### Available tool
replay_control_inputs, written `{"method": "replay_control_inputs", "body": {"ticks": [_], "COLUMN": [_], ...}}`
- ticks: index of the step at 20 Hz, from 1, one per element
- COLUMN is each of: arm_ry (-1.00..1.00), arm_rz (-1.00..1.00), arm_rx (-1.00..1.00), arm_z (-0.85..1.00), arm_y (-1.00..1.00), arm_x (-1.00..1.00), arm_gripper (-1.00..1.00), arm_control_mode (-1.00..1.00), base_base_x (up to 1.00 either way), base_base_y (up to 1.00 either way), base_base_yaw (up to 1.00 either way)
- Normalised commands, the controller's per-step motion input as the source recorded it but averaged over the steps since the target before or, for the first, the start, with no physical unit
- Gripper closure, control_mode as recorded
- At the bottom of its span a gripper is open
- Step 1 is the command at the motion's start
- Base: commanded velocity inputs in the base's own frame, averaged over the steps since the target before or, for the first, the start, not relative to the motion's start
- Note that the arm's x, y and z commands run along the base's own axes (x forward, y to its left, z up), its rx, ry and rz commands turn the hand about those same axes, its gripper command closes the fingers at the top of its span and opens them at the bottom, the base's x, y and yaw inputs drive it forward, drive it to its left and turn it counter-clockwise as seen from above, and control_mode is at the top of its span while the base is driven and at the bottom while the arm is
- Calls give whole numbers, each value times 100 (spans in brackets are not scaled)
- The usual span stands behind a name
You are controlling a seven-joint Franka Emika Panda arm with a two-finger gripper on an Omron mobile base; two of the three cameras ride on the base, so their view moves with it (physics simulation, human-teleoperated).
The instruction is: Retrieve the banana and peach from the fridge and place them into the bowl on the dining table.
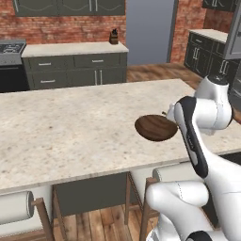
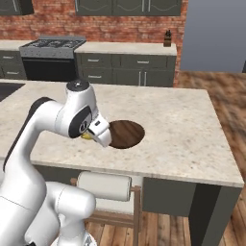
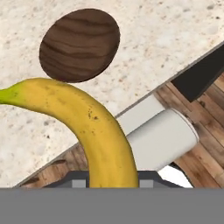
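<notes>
Hand view: the banana (image 3: 94,127) rises from between the jaws, which are clamped on its lower end, and curves over the near edge of the desk (image 3: 175,39) just short of the bowl (image 3: 79,44). From the right, the hand hangs beside the bowl's (image 2: 126,134) left rim.

Banana (image 3: 94,127) base cut off at hand view's bottom edge; bowl (image 1: 155,128) rim partly behind arm.
</notes>
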Motion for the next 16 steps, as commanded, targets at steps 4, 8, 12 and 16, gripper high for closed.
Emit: {"method": "replay_control_inputs", "body": {"ticks": [4,8,12,16], "arm_ry": [19,13,8,7], "arm_rz": [-15,-5,0,0], "arm_rx": [0,0,1,1], "arm_z": [-36,-30,-24,-24], "arm_y": [-37,-27,-2,0], "arm_x": [23,39,59,76], "arm_gripper": [100,100,100,100], "arm_control_mode": [-100,-100,-100,-100], "base_base_x": [0,0,0,0], "base_base_y": [0,0,0,0], "base_base_yaw": [0,0,0,0]}}
